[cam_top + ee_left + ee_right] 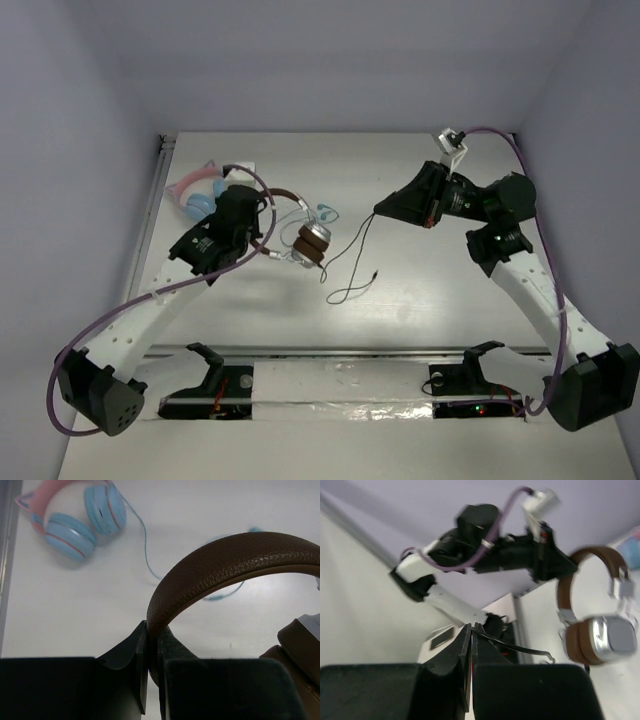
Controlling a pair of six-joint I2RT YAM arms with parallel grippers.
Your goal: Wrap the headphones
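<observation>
The headphones (308, 243) have a brown headband (220, 565), brown ear pads and silver ear cups (612, 640). My left gripper (268, 214) is shut on the headband and holds the headphones above the table, cups hanging toward the middle. Their thin black cable (352, 262) trails from the cups across the table and up to my right gripper (380, 209), which is shut on it. In the right wrist view the cable (520, 649) runs out from between the closed fingers (462, 645) toward its plug end.
Pink-and-blue cat-ear headphones (195, 192) lie at the back left, also in the left wrist view (75, 525). Thin teal earbuds (325, 212) lie behind the brown headphones. A metal rail (350, 350) crosses the near edge. Walls enclose the table on three sides.
</observation>
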